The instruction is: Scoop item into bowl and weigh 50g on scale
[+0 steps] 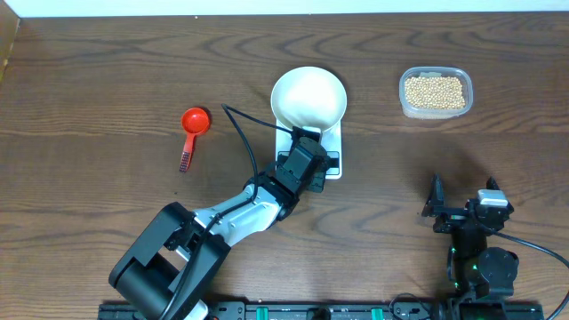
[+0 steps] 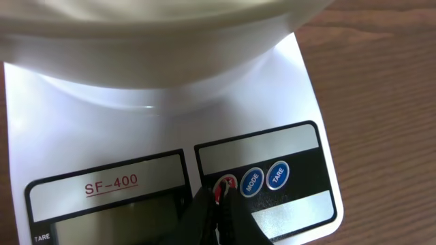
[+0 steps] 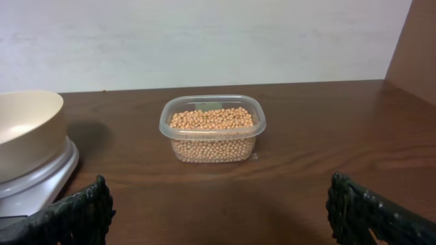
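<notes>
closest up: pressing at the red button [image 2: 225, 184] on the front edge of the scale [image 2: 75, 122] with the left gripper [image 2: 219, 204], jaws pinched together on nothing. looks like the switching-on or zeroing step, with the bowl [image 2: 136, 41] already seated on the platform and, seen from overhead, empty. cannot read the display [image 2: 102, 230] from here. beans [image 1: 435, 91] all in the clear tub [image 1: 403, 96], well apart to the right on the table [image 1: 107, 71]; red scoop [image 1: 194, 122] lying untouched left of the scale. right gripper [image 3: 219, 207] parked well above the table facing the tub, jaws wide apart, holding nothing. next, probably: lift off the button, check for a zero reading, then fetch the scoop by its handle and carry beans across to the bowl without nudging it.
</notes>
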Motion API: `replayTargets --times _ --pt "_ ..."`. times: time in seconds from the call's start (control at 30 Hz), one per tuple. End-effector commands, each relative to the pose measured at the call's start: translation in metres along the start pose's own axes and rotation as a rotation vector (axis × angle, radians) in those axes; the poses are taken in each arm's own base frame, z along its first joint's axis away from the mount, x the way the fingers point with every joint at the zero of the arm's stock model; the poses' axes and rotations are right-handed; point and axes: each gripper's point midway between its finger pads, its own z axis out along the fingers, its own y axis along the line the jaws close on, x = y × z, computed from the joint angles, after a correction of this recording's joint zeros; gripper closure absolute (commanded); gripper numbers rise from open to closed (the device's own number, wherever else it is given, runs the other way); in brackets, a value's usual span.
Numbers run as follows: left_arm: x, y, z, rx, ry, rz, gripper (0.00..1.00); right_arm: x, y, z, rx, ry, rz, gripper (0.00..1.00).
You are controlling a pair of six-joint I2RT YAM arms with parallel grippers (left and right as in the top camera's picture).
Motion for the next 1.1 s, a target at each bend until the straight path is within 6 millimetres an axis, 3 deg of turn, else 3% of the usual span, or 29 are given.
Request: replayTargets --times 0.0,1.07 --pt "-0.0066 -0.0003 0.0014 -0.012 -0.021 0.048 0.93 0.0013 0.0005 0.0001 0.000 0.002 -0.005 0.01" --pt "-0.0121 -0.0035 0.0048 -0.003 -0.050 0.177 0.93 0.0013 0.0005 0.0001 0.000 0.002 -0.005 0.01"
